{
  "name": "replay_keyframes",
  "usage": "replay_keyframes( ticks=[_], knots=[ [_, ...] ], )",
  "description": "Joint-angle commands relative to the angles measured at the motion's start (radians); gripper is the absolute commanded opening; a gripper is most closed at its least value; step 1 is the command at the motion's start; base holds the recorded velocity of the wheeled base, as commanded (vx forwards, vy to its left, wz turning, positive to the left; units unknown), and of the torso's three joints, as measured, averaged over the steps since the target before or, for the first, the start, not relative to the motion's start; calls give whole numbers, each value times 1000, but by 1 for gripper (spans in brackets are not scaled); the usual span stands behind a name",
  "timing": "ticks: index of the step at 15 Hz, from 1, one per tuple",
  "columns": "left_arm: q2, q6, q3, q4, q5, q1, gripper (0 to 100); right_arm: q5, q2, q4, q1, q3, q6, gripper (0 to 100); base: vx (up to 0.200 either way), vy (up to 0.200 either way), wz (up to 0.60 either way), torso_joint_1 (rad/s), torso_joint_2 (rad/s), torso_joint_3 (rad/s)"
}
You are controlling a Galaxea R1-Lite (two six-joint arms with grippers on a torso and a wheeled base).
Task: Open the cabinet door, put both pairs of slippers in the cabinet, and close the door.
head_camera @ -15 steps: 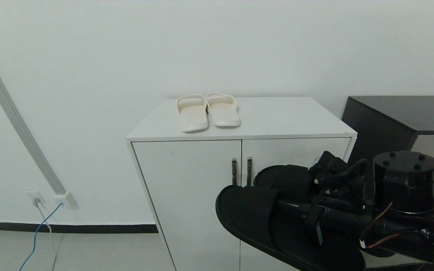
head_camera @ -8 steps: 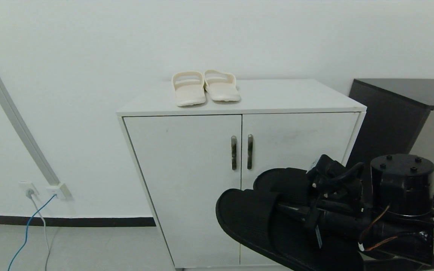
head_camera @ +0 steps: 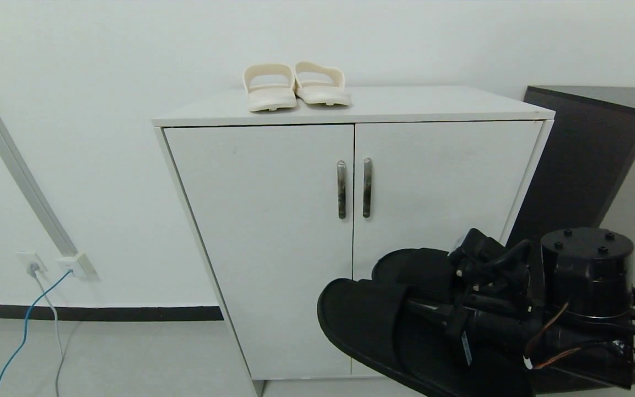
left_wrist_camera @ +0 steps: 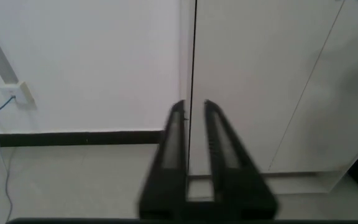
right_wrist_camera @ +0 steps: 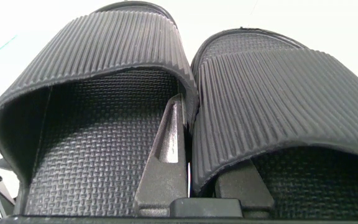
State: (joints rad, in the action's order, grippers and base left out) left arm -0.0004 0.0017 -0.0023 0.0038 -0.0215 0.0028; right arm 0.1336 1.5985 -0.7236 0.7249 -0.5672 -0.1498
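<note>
Cabinet [head_camera: 207,107] status: white, two doors, standing against the far wall. The left door [head_camera: 262,231] and the right door [head_camera: 439,176] are both shut, and their two vertical handles [head_camera: 342,189] sit side by side at the centre seam.

Cream slippers [head_camera: 294,84] rest as a pair on the cabinet top, near its front edge and left of centre, touching each other.

Black slippers [head_camera: 375,314] hang in front of the right door, low and near. The right gripper [head_camera: 433,306] carries them. In the right wrist view its fingers [right_wrist_camera: 168,162] reach under the ribbed straps, one in each slipper, and pinch the two touching inner walls together.

The left gripper [left_wrist_camera: 192,109] is positioned low before the cabinet's left side. Its jaws are drawn almost together with a thin slit between them and hold nothing.

Wall sockets [head_camera: 77,264] with a blue cable [head_camera: 20,336] lie at the far left. A dark unit [head_camera: 576,165] stands just right of the cabinet.
</note>
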Motion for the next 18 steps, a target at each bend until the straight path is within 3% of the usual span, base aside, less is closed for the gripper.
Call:
replay_keyframes(
  ticks=[1, 3, 5, 6, 7, 8, 11, 13, 15, 16, 17, 18],
  knots=[
    [5, 4, -2, 1, 6, 0, 100, 1, 1, 0, 1, 1, -1, 0, 0, 0, 0, 0, 0, 0],
    [7, 8, -1, 1, 0, 0, 100, 3, 0, 0, 2, 6, -2, 0, 0, 0, 0, 0, 0, 0],
    [19, 52, -7, -2, -2, 0, 100, 3, 0, 0, 2, 7, -1, 0, 0, 0, 0, 0, 0, 0],
    [50, 50, -39, -7, 9, 0, 100, 3, 0, 0, 2, 13, -1, 0, 0, 0, 0, 0, 0, 0],
    [122, 11, -133, -8, 40, -3, 100, 4, 0, 0, 2, 13, -1, 0, 0, 0, 0, 0, 0, 0],
    [208, -20, -202, -8, 94, -3, 100, 4, 0, 0, 4, 15, -1, 0, 0, 0, 0, 0, 0, 0],
    [485, -26, -367, -30, 272, -3, 100, 26, -6, 0, 22, 41, -1, 0, 0, 0, 0, 0, 0, 0],
    [692, -25, -464, -148, 390, -7, 100, 63, -12, -3, 22, 58, -1, 0, 0, 0, 0, -9, 77, 74],
    [841, -25, -528, -248, 453, -75, 100, 66, -22, -5, 22, 84, -4, 0, 0, 0, 0, -2, 63, 73],
    [912, -25, -559, -283, 454, -142, 100, 69, -29, -5, 25, 96, -4, 0, 0, 0, 0, 0, 0, 0],
    [944, -23, -578, -300, 453, -176, 100, 78, -31, -5, 27, 104, -4, 0, 0, 0, 0, 0, 0, 0],
    [1025, -23, -631, -331, 451, -265, 100, 96, -38, -5, 31, 116, -4, 0, 0, 0, 0, 0, 0, 0]
  ],
)
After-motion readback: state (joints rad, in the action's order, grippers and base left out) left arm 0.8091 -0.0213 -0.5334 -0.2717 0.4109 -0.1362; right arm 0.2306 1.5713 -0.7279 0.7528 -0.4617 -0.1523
